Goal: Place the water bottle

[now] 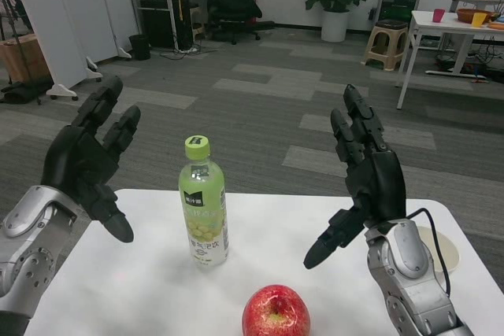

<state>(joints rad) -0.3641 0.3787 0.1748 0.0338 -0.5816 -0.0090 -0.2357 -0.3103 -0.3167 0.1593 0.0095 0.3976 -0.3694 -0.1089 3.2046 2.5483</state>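
A clear water bottle (pixel 202 204) with a lime-green cap and a green label stands upright on the white table (pixel 150 293), left of centre. My left hand (pixel 90 159) is raised to the bottle's left, open, fingers spread, not touching it. My right hand (pixel 364 175) is raised on the bottle's right, farther off, open with its thumb pointing inward. Neither hand holds anything.
A red apple (pixel 276 312) lies at the table's near edge, just right of the bottle. A pale round coaster (pixel 441 249) sits at the table's right edge behind my right forearm. Beyond the table are carpet, a stool, desks, a chair and a plant.
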